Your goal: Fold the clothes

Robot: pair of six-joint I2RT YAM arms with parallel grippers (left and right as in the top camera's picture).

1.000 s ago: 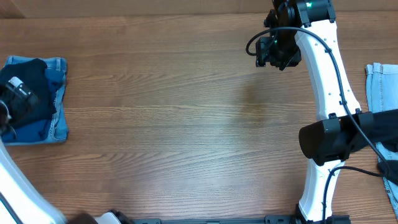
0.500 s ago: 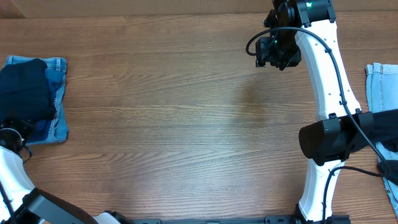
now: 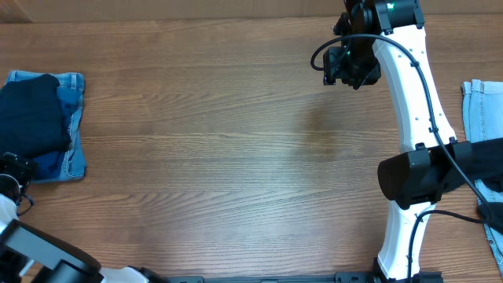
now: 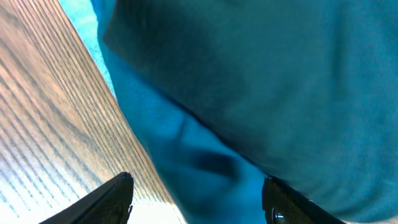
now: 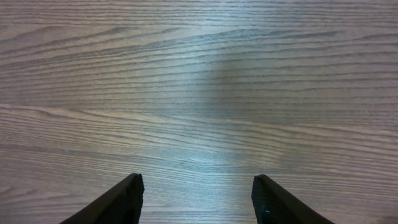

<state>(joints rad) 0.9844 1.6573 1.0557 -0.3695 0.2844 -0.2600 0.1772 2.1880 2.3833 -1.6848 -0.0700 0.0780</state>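
Observation:
A folded dark navy garment (image 3: 31,114), one of the clothes, lies at the table's far left on top of a folded blue denim piece (image 3: 75,126). My left gripper (image 3: 14,169) sits just off the near edge of that stack, open and holding nothing. In the left wrist view the navy fabric (image 4: 280,74) fills the upper right, the blue denim (image 4: 180,143) runs below it, and my left gripper (image 4: 198,180) spans the denim's edge without touching it. My right gripper (image 3: 350,67) hovers open at the back right, over bare wood (image 5: 199,93) in its wrist view.
Light blue denim pieces lie at the right edge, one further back (image 3: 481,106) and one nearer the front (image 3: 495,212). The right arm's white links (image 3: 416,118) run from the front edge to the back. The wooden tabletop (image 3: 236,157) spans the middle.
My left gripper has pulled back off the navy garment toward the table's near-left corner, leaving the garment lying folded on the denim. The right arm has not moved.

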